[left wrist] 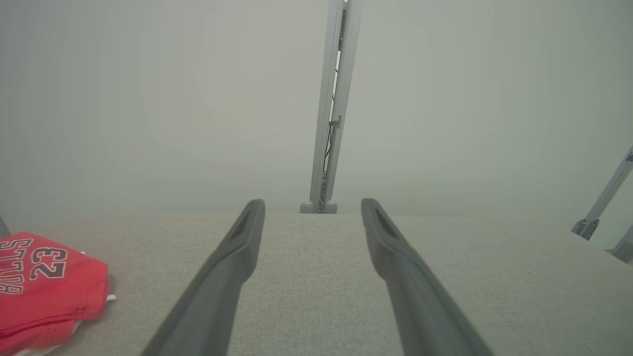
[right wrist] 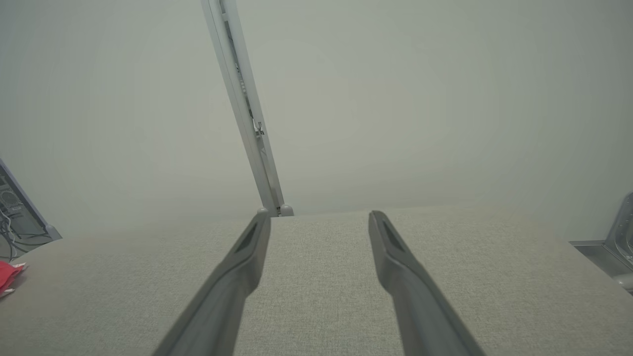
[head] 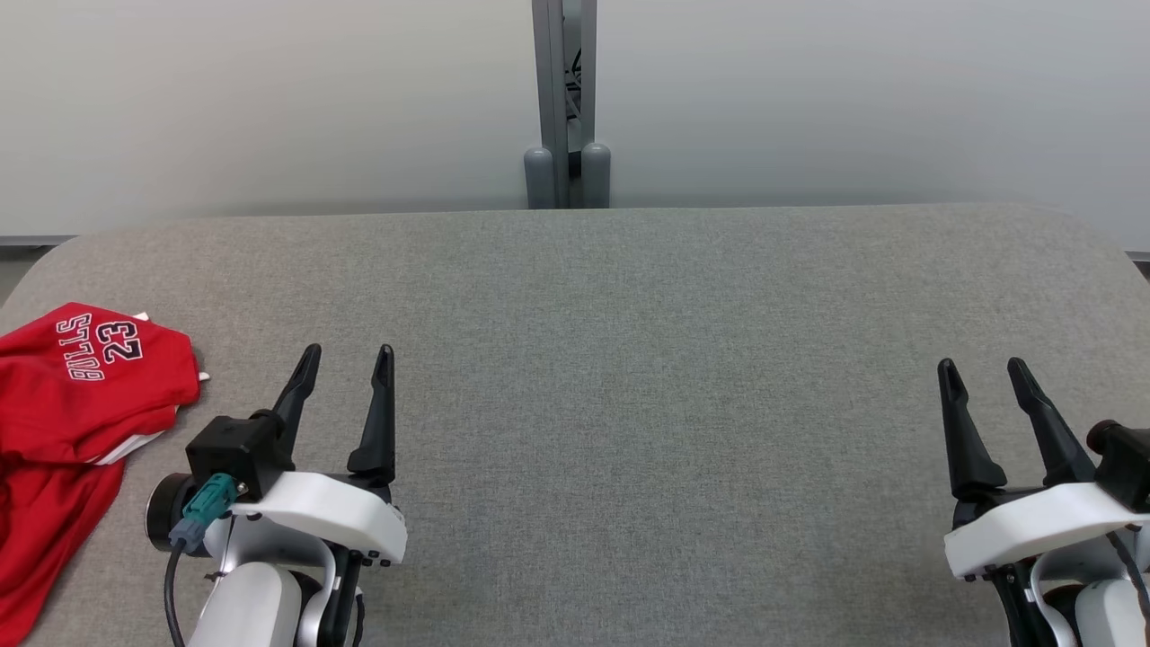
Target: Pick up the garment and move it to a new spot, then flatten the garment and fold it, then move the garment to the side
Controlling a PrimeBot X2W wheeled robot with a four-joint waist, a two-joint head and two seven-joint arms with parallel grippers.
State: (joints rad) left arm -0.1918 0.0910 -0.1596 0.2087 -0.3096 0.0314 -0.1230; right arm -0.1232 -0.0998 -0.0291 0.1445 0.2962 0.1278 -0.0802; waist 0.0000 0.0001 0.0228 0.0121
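The garment is a red jersey with white trim and the number 23, lying crumpled at the table's left edge, partly hanging past the frame. In the left wrist view the garment sits low at the left, and the right wrist view catches a sliver of the garment at its far left. My left gripper hovers open just right of the jersey, apart from it, holding nothing; its fingers spread wide. My right gripper stands open and empty at the lower right.
A grey fabric-covered table with rounded corners spans the view. Behind its far edge rises a grey metal post against a pale wall. Metal frame parts show beyond the table's right end.
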